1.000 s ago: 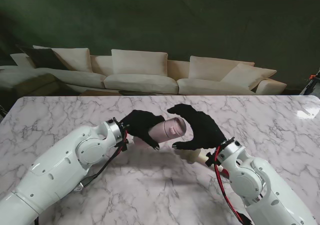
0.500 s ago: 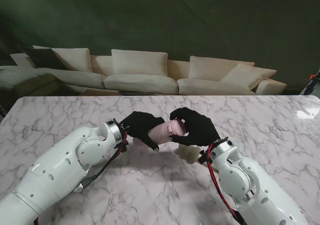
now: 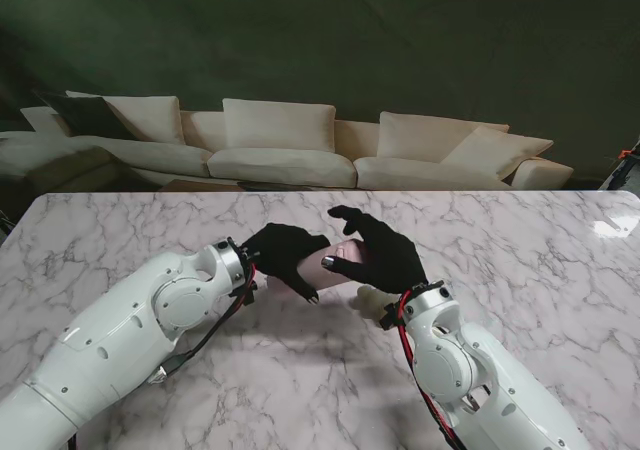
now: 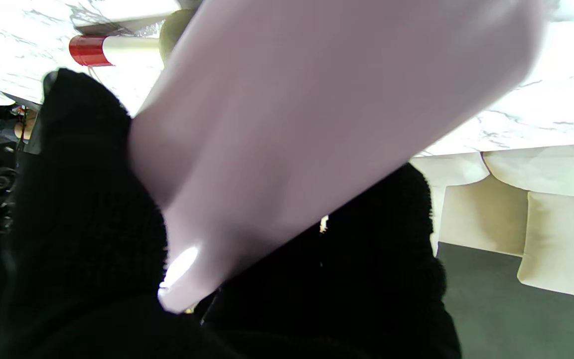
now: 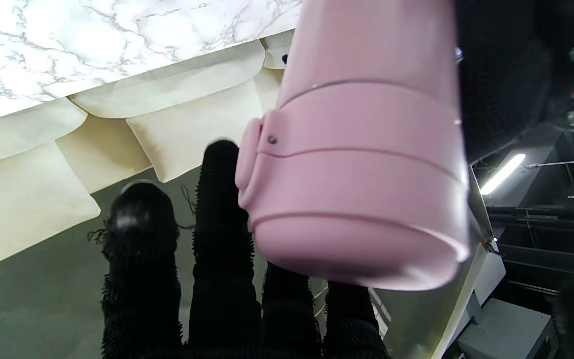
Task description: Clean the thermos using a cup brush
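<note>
Right hand [image 3: 385, 253] newly over unlabelled thermos [image 3: 338, 261]

White marble table [image 3: 520, 240] w/ grey veining, carrying one small item.

A cream-coloured obj [image 3: 372, 302], prob. the cup brush, is lying directly on the table near its centre, partly hidden. In the left wrist view a red-and-white cylinder [image 4: 98, 50] is resting on the marble; can't tell if it's the same obj.
</note>
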### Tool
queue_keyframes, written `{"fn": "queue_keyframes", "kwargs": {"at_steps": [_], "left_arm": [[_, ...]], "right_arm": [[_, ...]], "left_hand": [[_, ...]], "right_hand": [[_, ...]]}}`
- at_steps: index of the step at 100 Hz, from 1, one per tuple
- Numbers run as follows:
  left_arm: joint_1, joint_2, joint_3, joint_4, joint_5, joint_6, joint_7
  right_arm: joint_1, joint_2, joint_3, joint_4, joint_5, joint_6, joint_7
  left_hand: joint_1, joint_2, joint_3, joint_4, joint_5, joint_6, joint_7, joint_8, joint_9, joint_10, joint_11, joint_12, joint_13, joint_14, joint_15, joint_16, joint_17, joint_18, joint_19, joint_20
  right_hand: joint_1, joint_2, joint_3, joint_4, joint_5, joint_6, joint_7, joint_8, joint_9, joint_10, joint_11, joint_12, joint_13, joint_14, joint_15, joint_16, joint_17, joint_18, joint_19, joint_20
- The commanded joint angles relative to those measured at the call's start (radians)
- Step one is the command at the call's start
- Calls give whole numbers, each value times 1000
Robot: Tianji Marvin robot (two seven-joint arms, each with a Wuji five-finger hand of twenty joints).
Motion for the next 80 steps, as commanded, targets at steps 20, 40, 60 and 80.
{"fn": "queue_keyframes", "kwargs": {"at_steps": [20,40,60,80], "left_arm": [[-6,-5,-9,-9,3,-3,-5],[-2,-4,-15,-10,8,-6,-3],[-1,-5,-16,-8,11,-12,3],[-6,-6,-8,-4,7,-10,5]], "right_arm": [[-68,25,98,-58,-58,-92,49],[-85,45,174,-49,-107,-259,83],[-74,49,179,-25,-109,-271,101],[-27,38,118,23,-68,-220,83]], "left_hand": [[400,386,358,57,87,-216,160,51,3,-32,53,29,91,-94,195,60,11,-102,49,20],[399,387,357,58,86,-218,160,51,2,-33,53,28,91,-95,195,60,11,-102,50,21],[399,387,356,56,85,-218,160,52,1,-35,52,28,90,-95,194,60,10,-102,50,21],[400,387,355,56,85,-218,161,52,1,-33,53,29,90,-95,195,60,9,-102,49,21]], "right_hand": [[110,-128,14,25,9,38,-594,148,-283,50,-439,-249,-342,65,-442,-260,-316,55,-367,-157],[313,-337,46,35,33,233,-326,142,-285,148,-276,-180,-299,-11,-290,-218,-233,-233,-330,-290],[507,-336,-84,41,12,240,24,43,-293,150,-6,-79,-220,-52,-214,-192,-137,-280,-286,-285],[535,-312,-107,35,92,212,202,59,-117,129,228,31,-11,-123,3,-45,63,-330,-146,-164]]}}
